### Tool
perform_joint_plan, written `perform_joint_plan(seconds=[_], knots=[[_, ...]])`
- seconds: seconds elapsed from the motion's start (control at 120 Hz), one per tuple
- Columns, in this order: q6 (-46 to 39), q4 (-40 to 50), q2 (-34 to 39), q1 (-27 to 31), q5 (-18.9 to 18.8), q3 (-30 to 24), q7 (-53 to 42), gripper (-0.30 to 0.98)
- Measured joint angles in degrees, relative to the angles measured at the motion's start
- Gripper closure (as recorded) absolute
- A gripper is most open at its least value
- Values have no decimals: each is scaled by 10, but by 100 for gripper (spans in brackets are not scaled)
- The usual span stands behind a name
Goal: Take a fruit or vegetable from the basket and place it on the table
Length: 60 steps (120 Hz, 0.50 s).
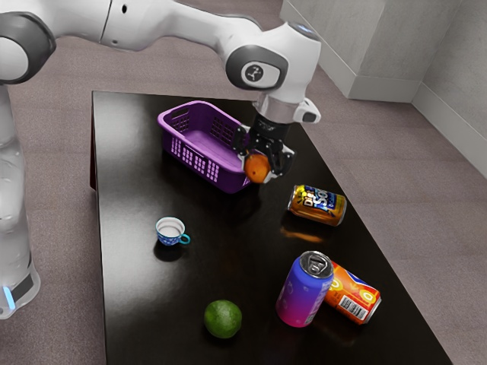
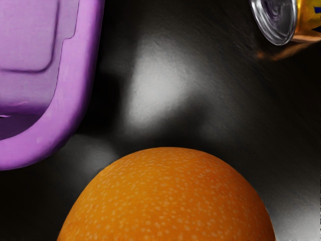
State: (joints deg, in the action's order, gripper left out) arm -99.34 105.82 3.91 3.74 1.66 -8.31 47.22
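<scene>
My black gripper (image 1: 259,166) holds an orange (image 1: 257,169) between its two fingers, above the table (image 1: 137,304) and close to the basket's right-hand end in the exterior view. The purple basket (image 1: 199,166) stands upright at the table's far part. In the wrist view the orange (image 2: 168,201) is large at the lower edge, just beyond the rim of the basket (image 2: 83,75), over the dark table surface (image 2: 160,85).
A soda can lying on its side (image 1: 316,205) is near the gripper. Farther along the table are an upright blue-pink can (image 1: 303,293), a lying orange can (image 1: 354,294), a green lime (image 1: 223,318) and a small blue-white cup (image 1: 170,231).
</scene>
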Motion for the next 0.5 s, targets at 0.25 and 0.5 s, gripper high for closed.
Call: perform_joint_plan(seconds=[0.25,0.5], knots=[[0,0,-1,-12,1,-9,20,28],[8,-1,-3,-5,13,-7,39,5]])
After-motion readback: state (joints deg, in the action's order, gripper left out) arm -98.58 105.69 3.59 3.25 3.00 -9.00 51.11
